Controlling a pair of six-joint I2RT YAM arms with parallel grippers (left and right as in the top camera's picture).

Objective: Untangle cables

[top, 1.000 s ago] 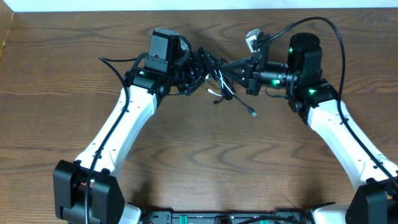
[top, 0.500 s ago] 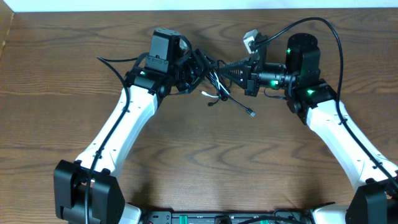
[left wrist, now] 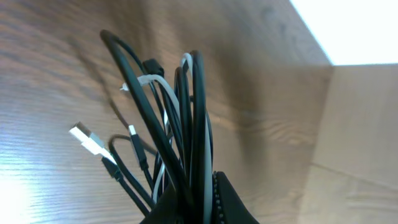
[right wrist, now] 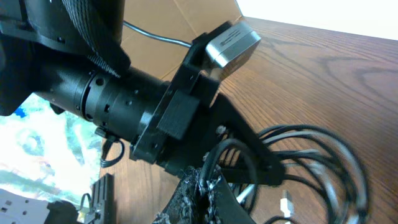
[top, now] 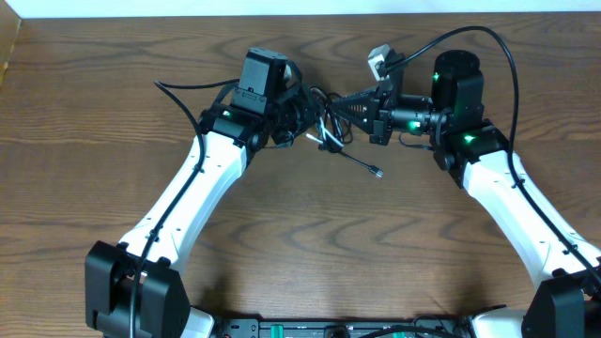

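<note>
The cables (top: 326, 127) bunch in a tangle near the desk's (top: 300, 253) 12 o'clock edge, one black end trailing toward 4 o'clock. The left gripper (top: 302, 117) clamps them from 9 o'clock, the right gripper (top: 346, 105) from 3 o'clock.

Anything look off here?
No damage visible. The cables bunch as one tangled clump between the left tool and right tool, both shut on it. One black plug end trails loose toward the table.
</note>
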